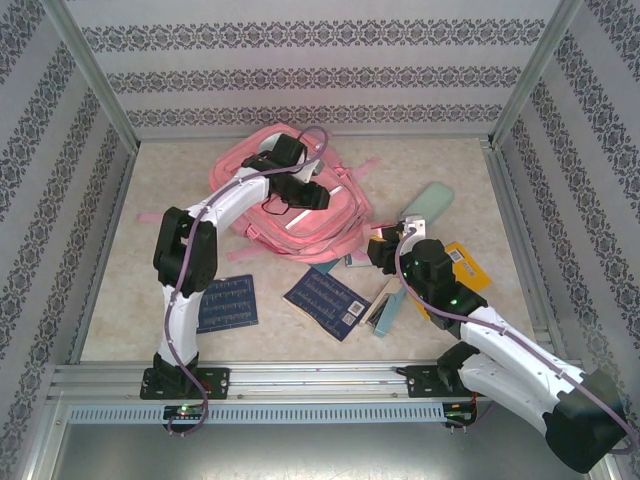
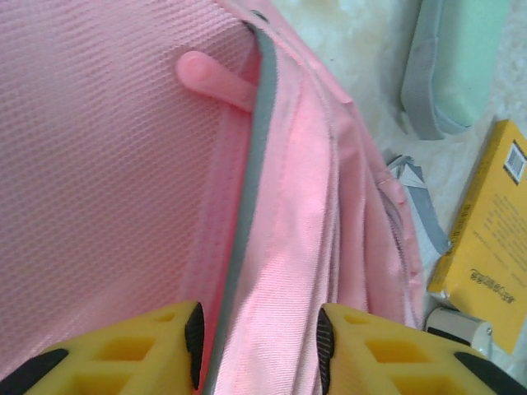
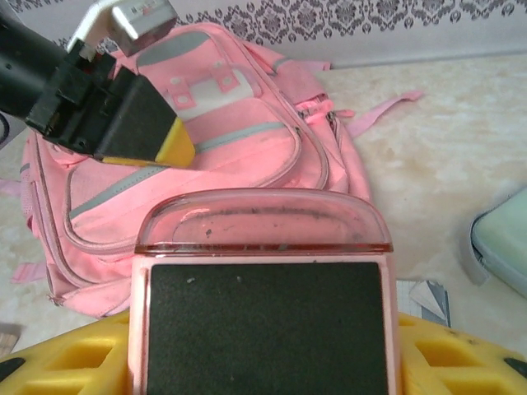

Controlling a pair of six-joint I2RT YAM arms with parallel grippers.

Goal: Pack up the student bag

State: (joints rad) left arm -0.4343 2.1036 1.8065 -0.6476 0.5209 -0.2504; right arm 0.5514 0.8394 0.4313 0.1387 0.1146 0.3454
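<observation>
**A:** What lies nearest the arm bases?

**B:** A dark blue notebook [image 1: 226, 303] lies flat on the table [image 1: 120, 330] beside the left arm. A second dark blue notebook [image 1: 327, 300] sits nearer the middle.

**A:** And the right gripper [image 3: 263, 366]?

**B:** It hangs just beyond the second notebook. Its yellow fingers [image 3: 58, 362] are closed on the sides of a pink square gadget [image 3: 263, 321], which has a dark face and a clear pink cap. A yellow box [image 1: 466, 265] lies just beside that arm's wrist.

**A:** What comes farther back?

**B:** A mint-green pencil case [image 2: 461, 58] with a grey edge lies near the right side of the bag. A strip of bare table separates the two.

**A:** Where is the student bag [image 1: 330, 235]?

**B:** It lies flat in the middle of the table toward the back, with its white-trimmed front pockets facing up. It reaches the patterned back wall [image 1: 320, 80].

**A:** And the left gripper [image 2: 259, 354]?

**B:** It is down on the bag's upper right part. Its jaws stand partway apart and straddle a raised fold of pink fabric edged with grey piping [image 2: 247, 206]. The black pads [image 2: 195, 337] sit close to the fabric on either side. Whether they actually pinch the fold cannot be told. A pink tab [image 2: 210, 78] lies on the bag beyond the fingers.
</observation>
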